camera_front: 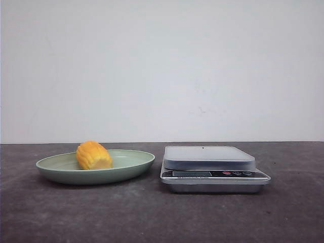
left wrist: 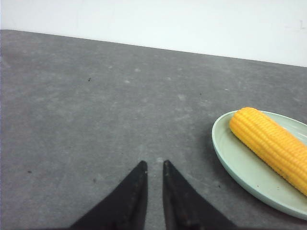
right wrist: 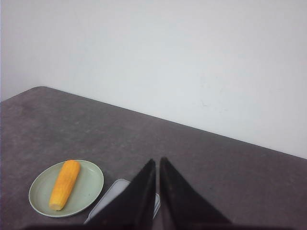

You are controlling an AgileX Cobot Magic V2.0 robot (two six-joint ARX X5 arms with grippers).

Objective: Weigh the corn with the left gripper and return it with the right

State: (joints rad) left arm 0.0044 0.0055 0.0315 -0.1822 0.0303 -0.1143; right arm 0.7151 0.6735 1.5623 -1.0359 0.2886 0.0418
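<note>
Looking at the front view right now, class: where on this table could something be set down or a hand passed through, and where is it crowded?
The scale platform is bare. Open tabletop runs in front of the green plate and the scale, and also at both outer sides. A narrow strip separates plate from scale, tight for a hand. The plate's left part holds the corn; its right part is bare.

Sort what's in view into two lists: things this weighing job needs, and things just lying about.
Needed:
corn
green plate holding it
scale
left gripper
right gripper

Lying about:
nothing; only the bare dark table and white wall
</note>
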